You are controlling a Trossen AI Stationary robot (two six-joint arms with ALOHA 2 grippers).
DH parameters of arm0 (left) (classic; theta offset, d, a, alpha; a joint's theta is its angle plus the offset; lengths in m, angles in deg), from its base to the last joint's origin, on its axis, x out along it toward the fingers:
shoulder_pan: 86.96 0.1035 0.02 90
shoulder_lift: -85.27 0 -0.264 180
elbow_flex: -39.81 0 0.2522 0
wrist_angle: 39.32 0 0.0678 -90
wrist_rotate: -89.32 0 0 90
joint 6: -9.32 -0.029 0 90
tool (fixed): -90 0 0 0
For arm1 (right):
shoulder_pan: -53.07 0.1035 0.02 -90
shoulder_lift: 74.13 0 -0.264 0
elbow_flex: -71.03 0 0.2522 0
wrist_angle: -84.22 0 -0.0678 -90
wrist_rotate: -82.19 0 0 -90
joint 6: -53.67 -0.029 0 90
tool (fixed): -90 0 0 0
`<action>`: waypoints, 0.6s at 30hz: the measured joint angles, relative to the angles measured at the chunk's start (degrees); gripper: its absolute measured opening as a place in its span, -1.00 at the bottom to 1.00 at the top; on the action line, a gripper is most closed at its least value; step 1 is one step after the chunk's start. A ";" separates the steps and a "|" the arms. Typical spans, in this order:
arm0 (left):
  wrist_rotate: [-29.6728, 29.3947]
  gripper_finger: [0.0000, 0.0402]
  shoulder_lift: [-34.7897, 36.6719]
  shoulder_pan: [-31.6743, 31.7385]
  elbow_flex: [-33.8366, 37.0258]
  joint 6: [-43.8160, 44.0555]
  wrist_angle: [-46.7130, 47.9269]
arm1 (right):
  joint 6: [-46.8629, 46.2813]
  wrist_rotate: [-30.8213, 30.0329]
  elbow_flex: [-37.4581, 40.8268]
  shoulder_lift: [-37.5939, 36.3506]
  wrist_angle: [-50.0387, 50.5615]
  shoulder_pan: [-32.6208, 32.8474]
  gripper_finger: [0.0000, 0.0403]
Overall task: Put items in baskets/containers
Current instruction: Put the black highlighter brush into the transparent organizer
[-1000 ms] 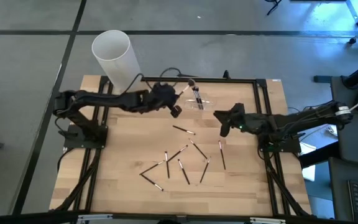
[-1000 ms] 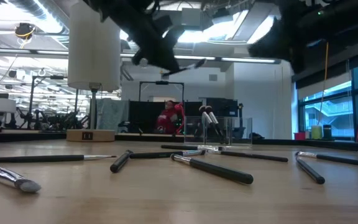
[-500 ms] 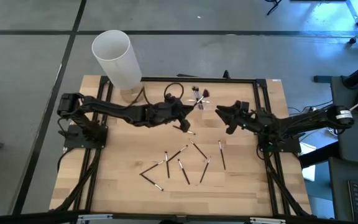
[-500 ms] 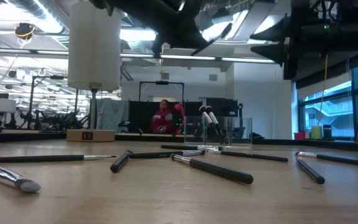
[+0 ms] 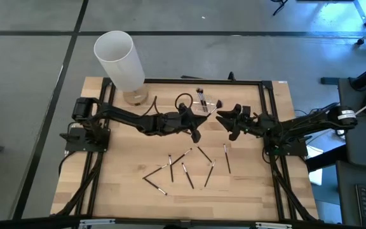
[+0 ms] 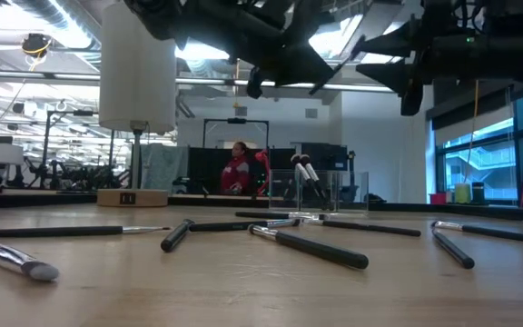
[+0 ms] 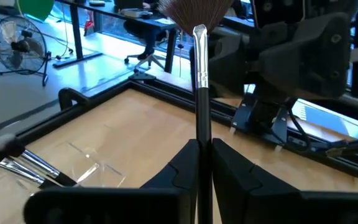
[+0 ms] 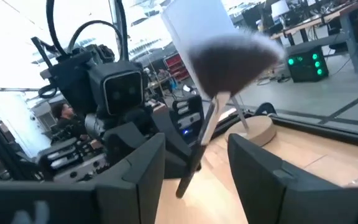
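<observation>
I counted two or three brushes (image 5: 201, 100) already in the clear organizer (image 5: 210, 104); about nine more (image 5: 185, 166) lay on the bench (image 5: 126, 159). My left gripper (image 7: 202, 163) was clamped on the fan brush (image 7: 199, 74), midair beside the organizer. My right gripper (image 8: 191, 158) stood partly open near its head, gripping nothing.

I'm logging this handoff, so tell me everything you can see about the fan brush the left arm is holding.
The fan brush has a thin black handle, a silver ferrule and a fanned brownish head. The left tool is shut on its handle, holding it above the wooden table with the head pointing away from the wrist. In the right wrist view the head sits above and beyond the right tool's open fingers, which do not visibly touch it.
</observation>
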 joint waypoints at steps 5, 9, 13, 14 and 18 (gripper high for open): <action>0.66 -0.85 -0.02 -0.32 0.00 -0.01 0.00 | 0.73 0.00 0.00 1.80 -1.15 -0.88 -0.13; 1.83 -0.85 -0.02 -0.55 0.00 -0.69 0.00 | 1.45 0.04 0.00 3.23 -3.09 -1.16 -0.13; 3.37 -0.85 -0.02 -0.74 0.00 -1.41 0.00 | 2.77 2.62 0.00 4.27 -5.90 -1.14 -0.13; 3.66 -0.85 -0.02 -0.77 0.00 -1.43 0.00 | 3.05 3.32 0.00 4.47 -6.72 -1.14 -0.13; 3.68 -0.85 -0.02 -0.75 0.00 -1.45 0.00 | 3.00 3.52 0.00 4.60 -7.14 -1.14 -0.19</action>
